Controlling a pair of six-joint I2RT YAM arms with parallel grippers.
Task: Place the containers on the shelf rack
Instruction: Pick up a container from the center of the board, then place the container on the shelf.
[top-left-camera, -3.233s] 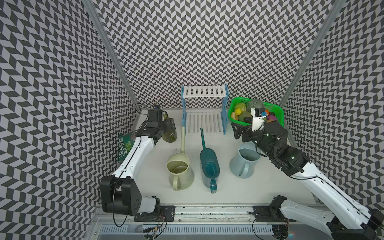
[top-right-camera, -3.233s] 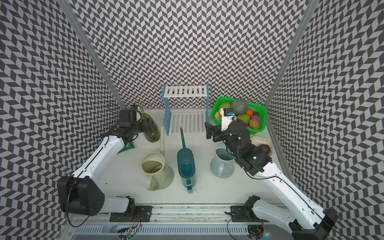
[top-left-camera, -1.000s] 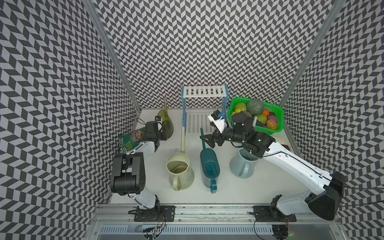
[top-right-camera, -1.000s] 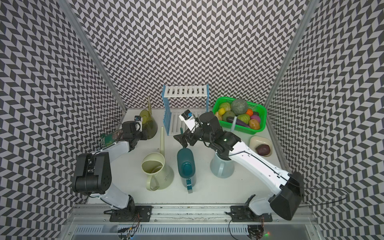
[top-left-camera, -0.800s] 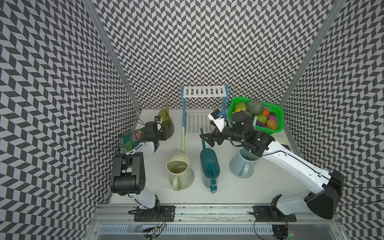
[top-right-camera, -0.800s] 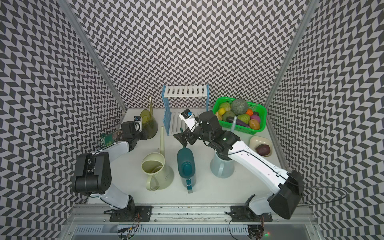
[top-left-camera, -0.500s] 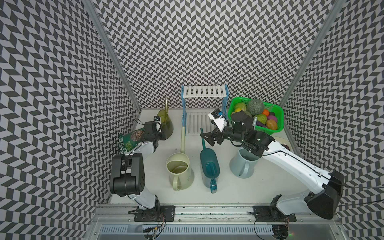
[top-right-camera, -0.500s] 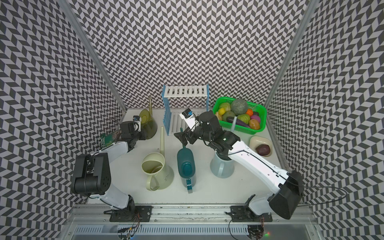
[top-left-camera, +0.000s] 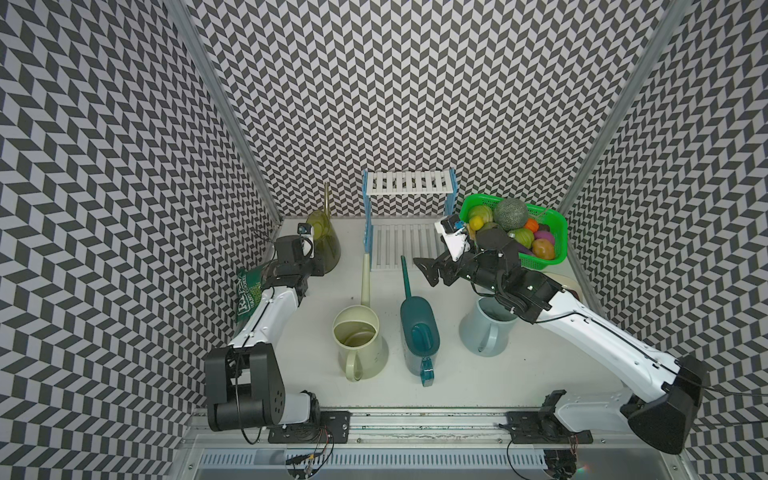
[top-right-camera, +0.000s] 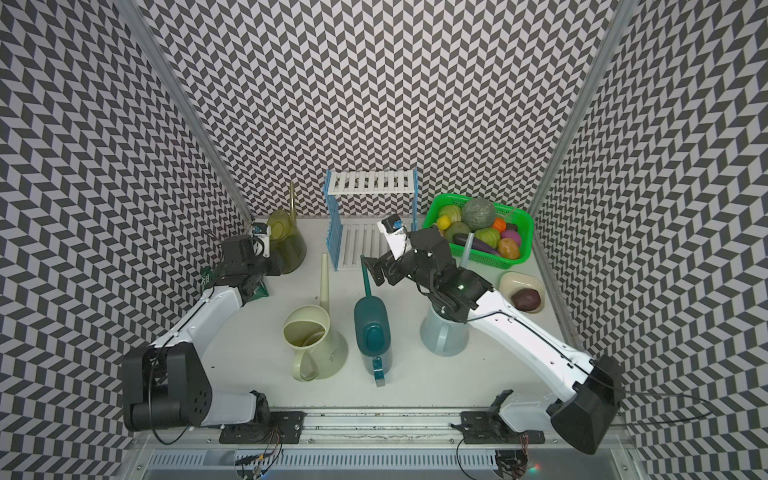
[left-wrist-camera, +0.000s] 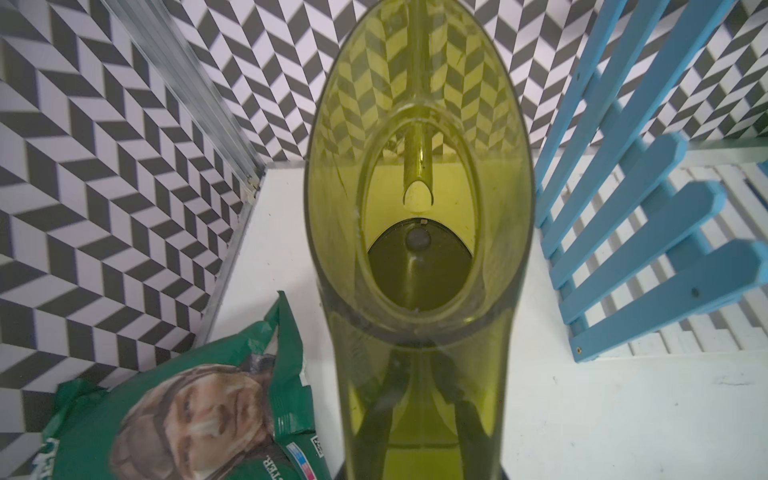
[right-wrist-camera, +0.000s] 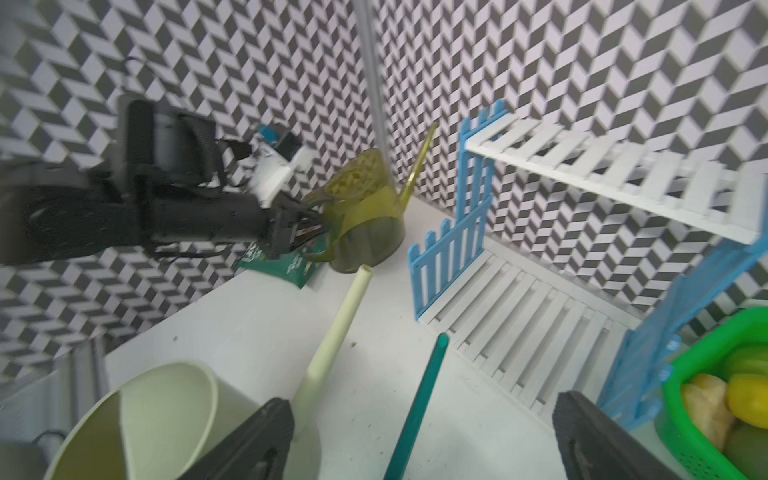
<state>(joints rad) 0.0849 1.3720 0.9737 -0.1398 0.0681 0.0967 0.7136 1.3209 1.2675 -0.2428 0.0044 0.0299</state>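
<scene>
**Olive can gripped at the far left corner; both shelves bare**

By the table's left edge lies a green chip bag (top-left-camera: 249, 291), partly under the left arm. Just past it, the left gripper (top-left-camera: 316, 264) is clamped on the loop handle of the olive-green can (top-left-camera: 324, 232). The right wrist view shows its fingers (right-wrist-camera: 300, 231) pinching that handle. The can stands in the far left corner of the table, spout up against the wall, just beside the blue side panel of the shelf rack (top-left-camera: 409, 189). Whether its base has left the table cannot be told.

The rack sits at the middle of the far edge, and none of the containers is on either white shelf. In front of it, mid-table, stand the cream can (top-left-camera: 359, 336) and the dark teal can (top-left-camera: 419, 328), their spouts pointing at the rack.

The right gripper (top-left-camera: 428, 272) hangs above the teal spout with its jaws spread wide, holding nothing. Under its forearm stands the pale blue can (top-left-camera: 484, 332). The green basket (top-left-camera: 557, 232) of produce fills the far right corner.

The first placement appears to be in hand. The left arm's next move would call for lifting the olive can clear of the side panel's pickets, carrying it rightward over a shelf, and lowering it flat before letting go. The long spout must be kept off the wall and the upper shelf. The right arm is high up and aimed past the teal can, and it would need to shift back from the spout to reach the handle.
</scene>
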